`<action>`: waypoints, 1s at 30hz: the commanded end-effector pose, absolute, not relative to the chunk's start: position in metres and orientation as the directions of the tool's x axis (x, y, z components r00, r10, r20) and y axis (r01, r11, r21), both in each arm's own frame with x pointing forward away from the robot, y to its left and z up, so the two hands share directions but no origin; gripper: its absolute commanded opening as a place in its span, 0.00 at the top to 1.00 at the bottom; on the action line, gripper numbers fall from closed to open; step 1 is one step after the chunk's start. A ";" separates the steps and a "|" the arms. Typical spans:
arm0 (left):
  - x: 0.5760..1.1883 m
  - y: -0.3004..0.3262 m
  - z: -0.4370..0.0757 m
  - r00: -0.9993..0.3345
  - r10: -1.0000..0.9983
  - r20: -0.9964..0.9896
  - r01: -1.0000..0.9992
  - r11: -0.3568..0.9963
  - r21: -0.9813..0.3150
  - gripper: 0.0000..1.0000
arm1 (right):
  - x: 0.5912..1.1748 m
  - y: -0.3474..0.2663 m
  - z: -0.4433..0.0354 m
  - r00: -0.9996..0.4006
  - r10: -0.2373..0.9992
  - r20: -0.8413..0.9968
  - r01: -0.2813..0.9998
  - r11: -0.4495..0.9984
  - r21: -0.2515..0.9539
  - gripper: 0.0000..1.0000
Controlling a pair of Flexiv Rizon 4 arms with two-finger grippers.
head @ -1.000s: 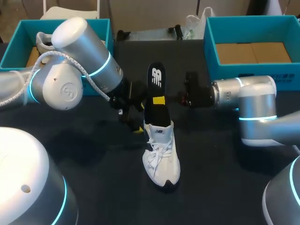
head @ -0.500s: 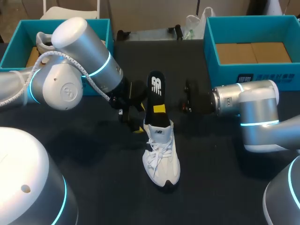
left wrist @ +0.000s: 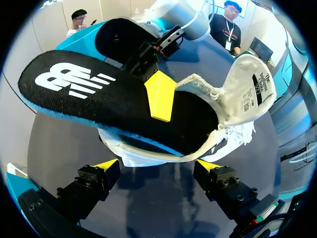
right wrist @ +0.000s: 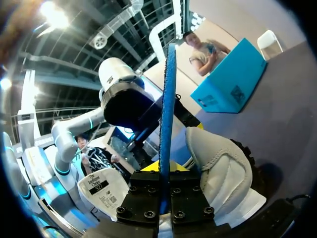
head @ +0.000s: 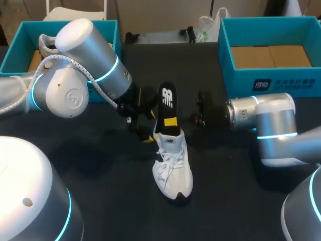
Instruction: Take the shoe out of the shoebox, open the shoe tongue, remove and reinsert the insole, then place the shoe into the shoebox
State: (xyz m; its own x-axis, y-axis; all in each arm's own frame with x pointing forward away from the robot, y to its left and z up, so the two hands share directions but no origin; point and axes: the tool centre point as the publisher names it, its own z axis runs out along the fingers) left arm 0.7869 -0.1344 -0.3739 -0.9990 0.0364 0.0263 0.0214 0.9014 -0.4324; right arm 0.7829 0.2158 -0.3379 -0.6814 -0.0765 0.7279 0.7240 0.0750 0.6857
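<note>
The right gripper (head: 173, 120) is closed flat on a black insole (head: 167, 98) with a blue edge. One yellow fingertip (left wrist: 161, 94) presses on the insole's upper face near its middle. The insole stands tilted, its front end down inside a white shoe (head: 173, 168) and its heel end raised above the collar. The shoe rests on its sole at the middle of the table (head: 100, 165), toe toward the near edge. Its tongue (left wrist: 247, 89) is pulled forward toward the toe, leaving the mouth open. The left gripper (head: 142, 128) sits low at the shoe's heel with its fingers spread wide. The heel lies just ahead of and between them, and no touch can be made out.

Judging from this, the insole step is in hand. To do it well:
- Keep the insole in line with the shoe's length.
- Grip near mid-length so the front end does not buckle.
- Let the left gripper brace the heel so the shoe neither slides nor tips.

A teal box (head: 241, 79) stands at the far right corner, showing a brown cardboard floor — likely the shoebox. A second teal box (head: 15, 47) at the far left corner holds a white thing (head: 44, 44), perhaps another shoe. Both are well apart from the shoe.

In the way: the tongue could fall back over the mouth, and the two grippers work close together at the heel — a clash is the risk.
</note>
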 end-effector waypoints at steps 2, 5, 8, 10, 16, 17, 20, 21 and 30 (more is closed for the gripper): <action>0.787 -0.134 -0.375 -0.999 0.037 0.025 0.022 0.901 -0.433 0.00 | 0.784 0.219 -0.342 -0.681 -0.077 0.729 0.725 0.077 0.685 1.00; 0.787 -0.134 -0.375 -0.999 0.037 0.025 0.022 0.901 -0.433 0.00 | 0.780 0.221 -0.344 -0.684 -0.076 0.725 0.721 0.079 0.688 1.00; 0.787 -0.134 -0.375 -0.999 0.037 0.025 0.022 0.901 -0.433 0.00 | 0.774 0.222 -0.348 -0.682 -0.045 0.730 0.725 0.083 0.684 1.00; 0.787 -0.134 -0.375 -0.999 0.037 0.025 0.022 0.901 -0.433 0.00 | 0.769 0.221 -0.349 -0.679 -0.029 0.733 0.729 0.088 0.679 1.00; 0.787 -0.134 -0.375 -0.999 0.037 0.025 0.022 0.901 -0.433 0.00 | 0.761 0.221 -0.354 -0.663 -0.001 0.749 0.745 0.105 0.659 1.00; 0.787 -0.134 -0.375 -0.999 0.037 0.025 0.022 0.901 -0.433 0.00 | 0.760 0.222 -0.355 -0.659 -0.001 0.752 0.748 0.110 0.655 1.00; 0.787 -0.134 -0.375 -0.999 0.037 0.025 0.022 0.901 -0.433 0.00 | 0.760 0.223 -0.356 -0.654 0.002 0.756 0.751 0.120 0.649 1.00; 0.787 -0.134 -0.375 -0.999 0.037 0.025 0.022 0.901 -0.433 0.00 | 0.760 0.224 -0.355 -0.654 0.004 0.756 0.751 0.123 0.649 1.00; 0.787 -0.134 -0.375 -0.999 0.037 0.025 0.022 0.901 -0.433 0.00 | 0.762 0.225 -0.343 -0.685 0.010 0.729 0.723 0.134 0.677 0.80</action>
